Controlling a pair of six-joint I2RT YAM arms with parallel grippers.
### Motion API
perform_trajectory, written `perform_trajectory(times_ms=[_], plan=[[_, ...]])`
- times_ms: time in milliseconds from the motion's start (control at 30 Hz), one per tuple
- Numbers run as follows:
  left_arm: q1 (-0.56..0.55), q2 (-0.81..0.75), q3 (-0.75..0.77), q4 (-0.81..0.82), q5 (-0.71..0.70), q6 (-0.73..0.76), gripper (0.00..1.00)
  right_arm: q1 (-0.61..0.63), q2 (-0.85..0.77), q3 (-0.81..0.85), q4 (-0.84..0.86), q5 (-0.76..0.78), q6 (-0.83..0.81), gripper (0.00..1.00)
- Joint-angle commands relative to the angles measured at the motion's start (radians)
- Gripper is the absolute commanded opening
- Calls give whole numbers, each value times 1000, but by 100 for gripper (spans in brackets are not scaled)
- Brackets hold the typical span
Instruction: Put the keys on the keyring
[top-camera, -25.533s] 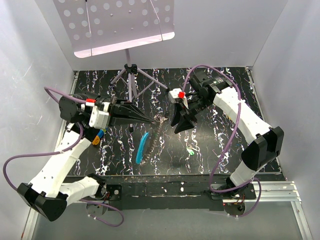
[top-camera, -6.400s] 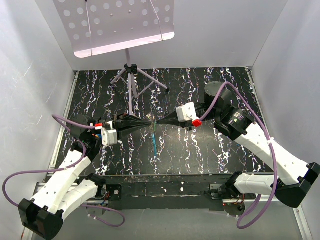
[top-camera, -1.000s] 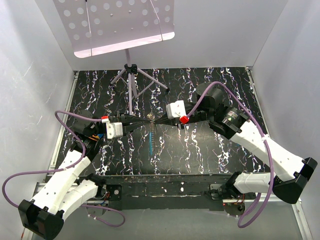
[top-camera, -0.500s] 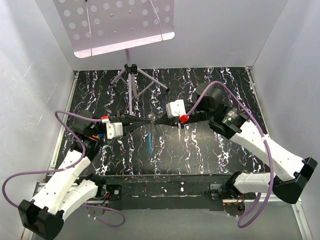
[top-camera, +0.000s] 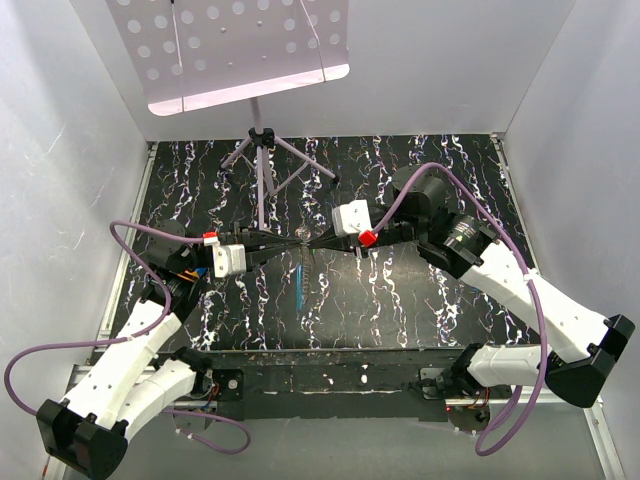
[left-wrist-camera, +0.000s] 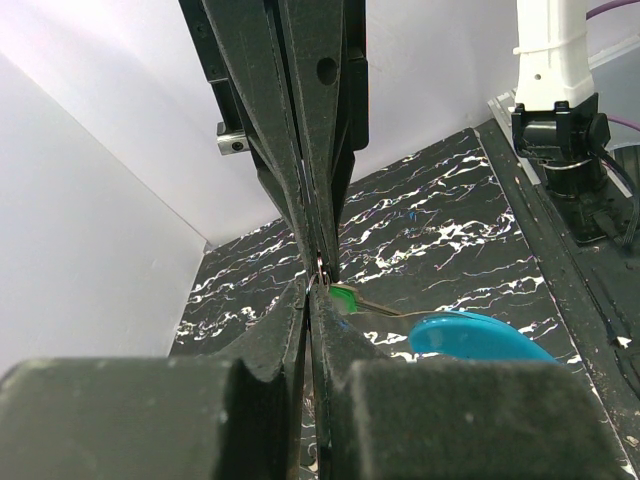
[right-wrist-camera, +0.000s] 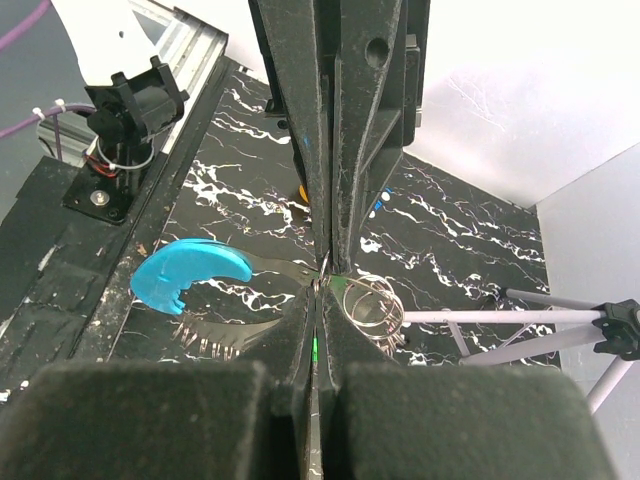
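Right wrist view: you are pinching left gripper and right gripper shut, tip to tip, green key there, holder unclear; keyring hanging alongside.

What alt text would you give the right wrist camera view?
Two shut black grippers meet tip to tip over a black marbled table: the right gripper from below, the left gripper from above. A silvery keyring hangs just right of the tips, a blue tag to their left, tripod legs at far right.
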Motion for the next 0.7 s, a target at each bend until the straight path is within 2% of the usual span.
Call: perform_trajectory(times_ms=[0, 400, 667], plan=[[-2, -4, 33, -9, -15, 10, 0, 23, -4, 49, 70, -12, -8, 1], [-2, -4, 33, -8, -17, 8, 0, 23, 1, 57, 99, 0, 115, 1], [-4, -4, 33, -8, -15, 8, 0, 23, -1, 59, 98, 3, 87, 1]])
